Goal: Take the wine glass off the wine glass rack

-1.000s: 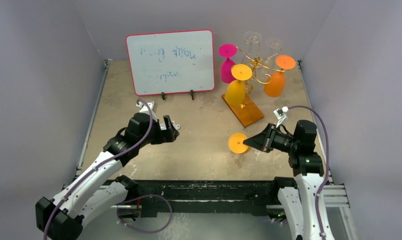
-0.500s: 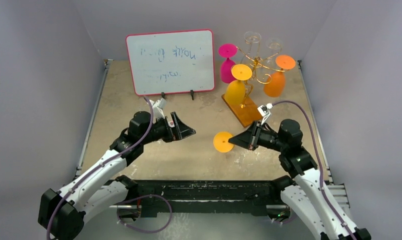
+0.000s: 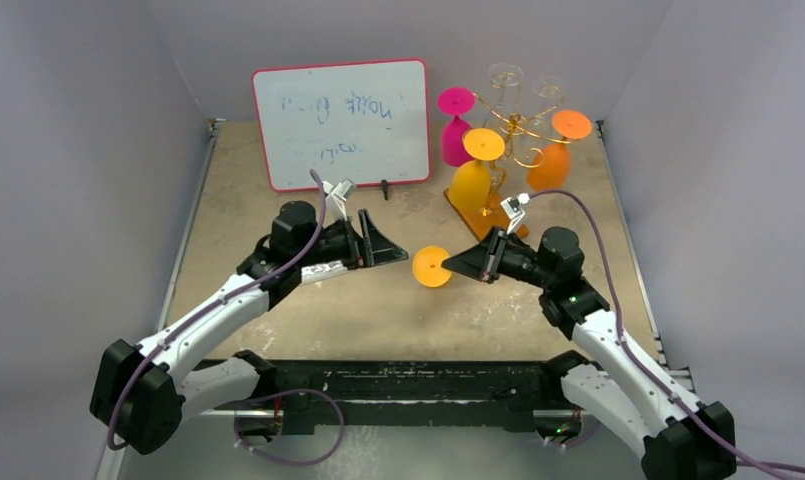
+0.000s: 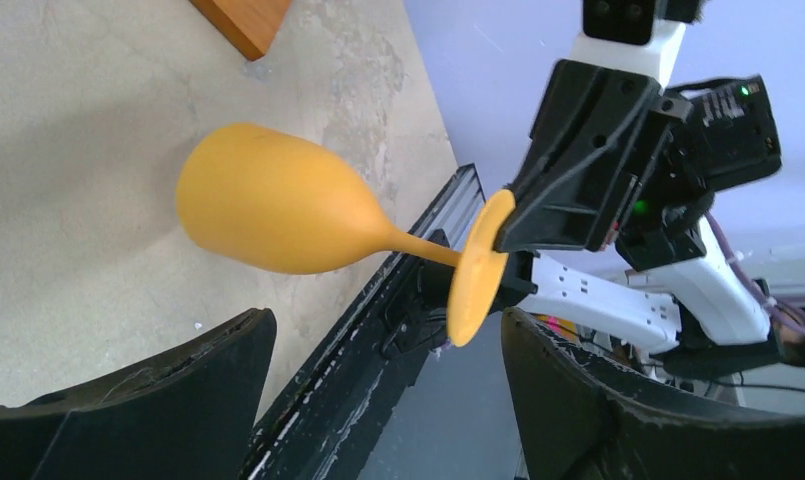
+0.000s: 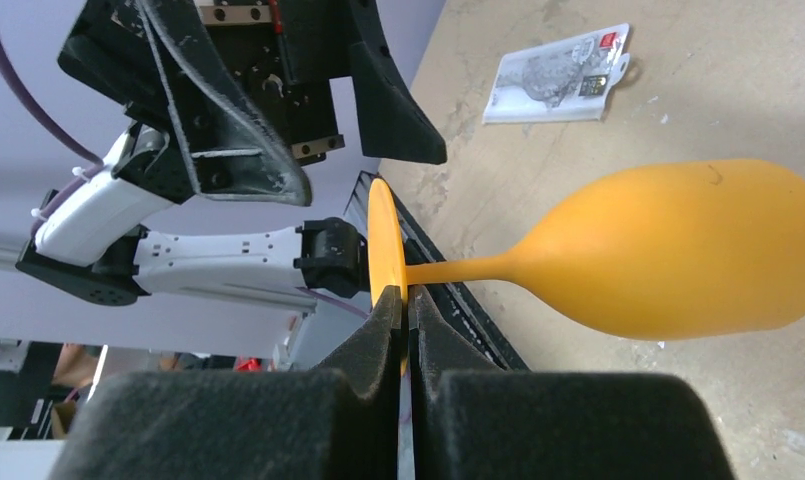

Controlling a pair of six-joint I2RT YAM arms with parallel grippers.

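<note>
Glass is off the rack, held upside down over the table. Right gripper is pinched on the foot's rim. Left gripper gapes wide, just beside the foot. Looks light, smooth, probably slippery, and the rim pinch is weak. Better hold: stem or bowl.

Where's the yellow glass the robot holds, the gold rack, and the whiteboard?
yellow glass (image 5: 678,250), right wrist view, on its bowl.
gold rack (image 3: 478,222), top view, on its wooden base.
whiteboard (image 3: 343,120), top view, on its white face.
</note>
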